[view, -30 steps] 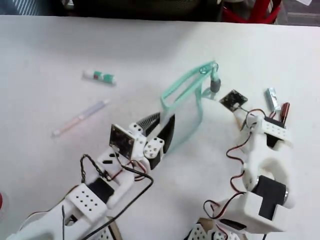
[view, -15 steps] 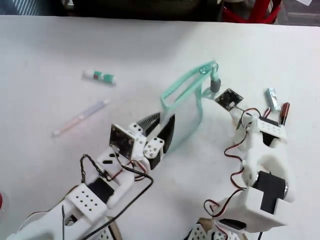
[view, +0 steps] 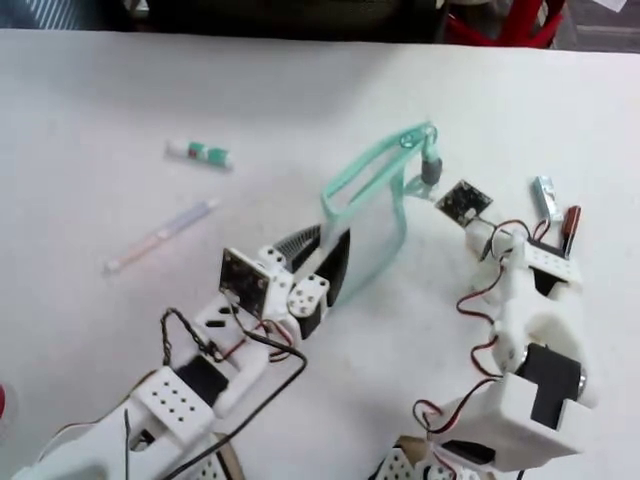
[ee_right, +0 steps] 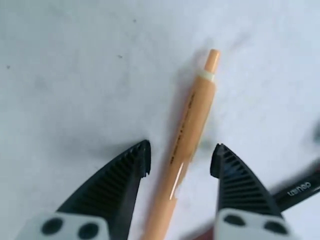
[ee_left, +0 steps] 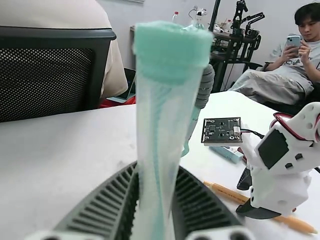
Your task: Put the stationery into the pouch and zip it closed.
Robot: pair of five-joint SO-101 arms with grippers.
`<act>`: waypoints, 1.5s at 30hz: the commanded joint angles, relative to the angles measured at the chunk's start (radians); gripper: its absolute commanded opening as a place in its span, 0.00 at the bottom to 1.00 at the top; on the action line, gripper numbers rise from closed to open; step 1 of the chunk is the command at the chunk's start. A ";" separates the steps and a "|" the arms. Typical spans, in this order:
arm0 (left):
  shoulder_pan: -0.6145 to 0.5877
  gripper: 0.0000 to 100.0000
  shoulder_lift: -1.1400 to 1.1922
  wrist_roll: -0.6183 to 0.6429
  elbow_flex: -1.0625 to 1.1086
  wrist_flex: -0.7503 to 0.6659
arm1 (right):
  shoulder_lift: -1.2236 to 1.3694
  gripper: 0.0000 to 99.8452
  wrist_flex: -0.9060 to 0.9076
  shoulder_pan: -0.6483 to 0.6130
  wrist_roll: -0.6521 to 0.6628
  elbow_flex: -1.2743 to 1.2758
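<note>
My left gripper (ee_left: pixel 155 200) stays clamped on the upright pouch (ee_left: pixel 165 100). My right gripper (ee_right: pixel 181 150) has shifted back and hangs open, astride the orange pen (ee_right: pixel 192 115), so a grasp looks next.

The orange pen (ee_right: pixel 190 130) runs past the edge.

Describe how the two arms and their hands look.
The left arm and right arm are white shells with black motor blocks. The left carries black cable loops, the right red and black wires. Each wrist bears a dark circuit board. The left hand and right hand are dark, ribbed, pointed.
</note>
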 commanded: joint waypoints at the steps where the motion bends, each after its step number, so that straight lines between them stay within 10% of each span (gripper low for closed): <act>1: -0.002 0.02 0.015 -0.002 0.021 0.025 | 0.041 0.18 -0.051 0.048 0.014 -0.011; 6: -0.002 0.02 0.015 -0.002 0.021 0.025 | 0.025 0.01 -0.053 0.051 0.014 -0.012; 15: -0.002 0.02 0.015 -0.002 0.021 0.025 | -0.117 0.02 -0.036 0.065 0.009 -0.006; 28: 0.018 0.14 0.015 0.000 0.025 0.025 | -0.869 0.02 0.143 0.079 -0.428 -0.012; 39: 0.019 0.15 0.015 0.054 0.021 0.025 | -1.015 0.02 0.584 -0.285 -0.822 -0.657; 45: 0.019 0.15 0.015 0.055 0.021 0.023 | -0.989 0.02 0.670 -0.739 -0.933 -0.945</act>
